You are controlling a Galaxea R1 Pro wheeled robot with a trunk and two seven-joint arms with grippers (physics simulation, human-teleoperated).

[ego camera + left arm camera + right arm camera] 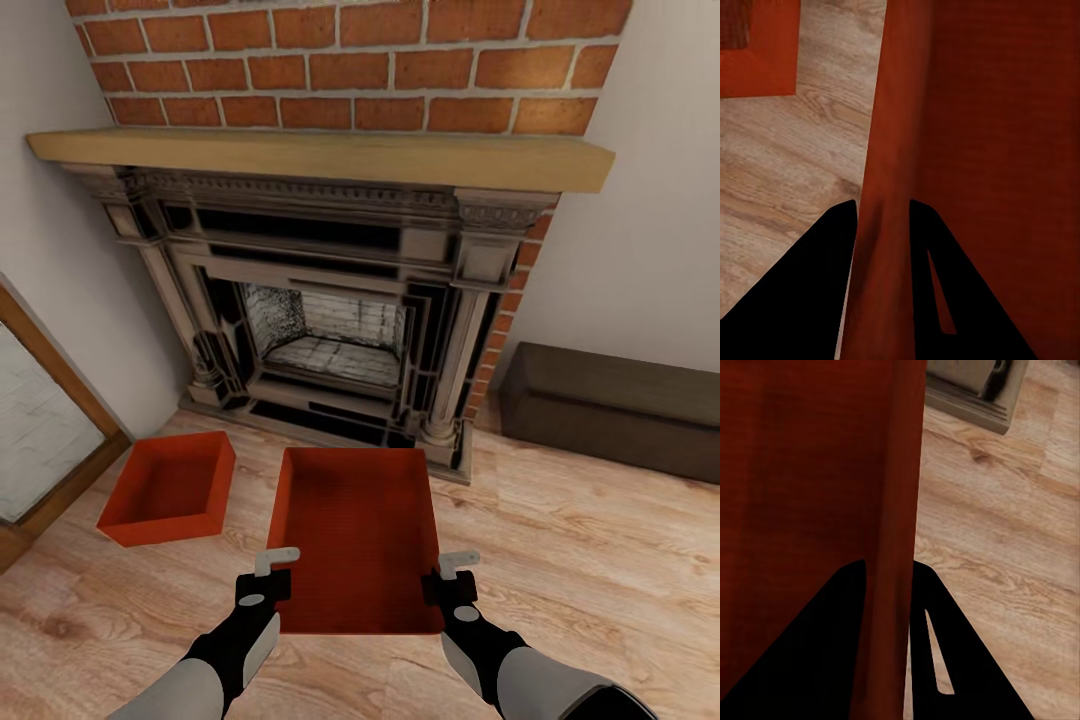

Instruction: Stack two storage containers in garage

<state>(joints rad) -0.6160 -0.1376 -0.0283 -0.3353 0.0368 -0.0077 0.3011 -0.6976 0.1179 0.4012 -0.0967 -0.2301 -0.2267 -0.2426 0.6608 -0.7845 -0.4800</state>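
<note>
Two orange-red storage containers are in the living room, in front of the fireplace. The nearer storage container (355,530) is held between both arms and looks raised off the wood planks. My left gripper (268,590) is shut on its left wall (881,150). My right gripper (447,588) is shut on its right wall (896,472). In each wrist view the thin wall runs between the dark fingers of the left gripper (883,206) and the right gripper (888,564). The second storage container (170,487) sits on the planks to the left, and its corner (757,60) is seen from the left wrist.
The ornate dark fireplace (330,330) under a red brick chimney (350,60) stands straight ahead, its base (967,397) close to the held bin. A dark brown chest (610,405) lies at the right wall. A wood-framed glass door (40,420) is at the left.
</note>
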